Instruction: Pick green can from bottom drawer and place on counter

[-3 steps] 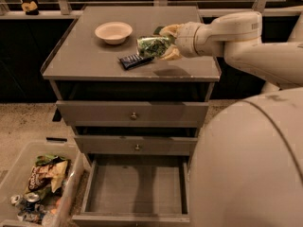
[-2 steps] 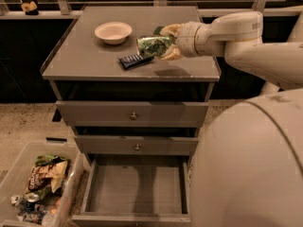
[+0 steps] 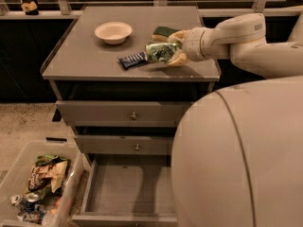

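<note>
**A:** Which step?

**B:** Placing. Gripping the can [image 3: 159, 52] with the tool [image 3: 174, 47], fingers closed on either side of it. Held sideways, sticking out past the fingertips, low over the front right part of the desk [image 3: 85, 65]. Cannot tell whether resting on the top or hanging just above it.

**A:** And the bottom drawer [image 3: 132, 193]?

**B:** Pulled out, well below the tool, with nothing showing inside. Done with the pick, judging by that. Only the set-down left.

**A:** Needed next?

**B:** Probably this: lower a touch to rest the can on the top, spread the fingers, then pull straight back along the arm. Worth minding the wrapper [image 3: 134, 59] just beyond the can's far end, touching or nearly so. Also the sponge [image 3: 163, 31] just behind the tool, and the bowl [image 3: 113, 32] further out past the wrapper. Could roll once freed, being round and lying on its side. Only a guess.

**A:** Anything readable?

**B:** Nothing. Shiny green with pale patches on the can, no legible lettering. Pale marks on the dark wrapper, unreadable too. Printed snack bags in the bin [image 3: 73, 178], far down on the floor, with no brand to make out.
</note>
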Motion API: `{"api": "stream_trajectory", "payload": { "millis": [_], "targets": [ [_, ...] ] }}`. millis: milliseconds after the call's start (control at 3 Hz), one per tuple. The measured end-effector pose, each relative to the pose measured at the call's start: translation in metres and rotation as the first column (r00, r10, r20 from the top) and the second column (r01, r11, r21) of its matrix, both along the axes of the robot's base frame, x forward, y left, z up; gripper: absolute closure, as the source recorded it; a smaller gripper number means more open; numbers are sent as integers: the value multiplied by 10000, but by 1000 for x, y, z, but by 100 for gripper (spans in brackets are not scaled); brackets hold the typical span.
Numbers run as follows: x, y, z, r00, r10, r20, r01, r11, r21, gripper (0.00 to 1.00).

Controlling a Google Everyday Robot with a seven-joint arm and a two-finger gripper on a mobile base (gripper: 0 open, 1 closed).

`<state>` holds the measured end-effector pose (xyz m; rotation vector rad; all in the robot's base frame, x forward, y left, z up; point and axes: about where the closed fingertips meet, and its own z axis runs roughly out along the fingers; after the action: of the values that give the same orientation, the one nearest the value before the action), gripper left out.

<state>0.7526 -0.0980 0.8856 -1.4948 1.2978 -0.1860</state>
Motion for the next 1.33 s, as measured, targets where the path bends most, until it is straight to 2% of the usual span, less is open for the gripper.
{"api": "stream_trajectory", "payload": {
  "millis": [333, 667, 1333],
  "targets": [
    [-1, -4, 0, 9999, -80, -79, 80, 10000, -43, 100],
    [-1, -4, 0, 9999, -74, -73, 74, 10000, -38, 82],
    [-1, -4, 0, 9999, -73, -72, 73, 10000, -38, 36]
  ]
}}
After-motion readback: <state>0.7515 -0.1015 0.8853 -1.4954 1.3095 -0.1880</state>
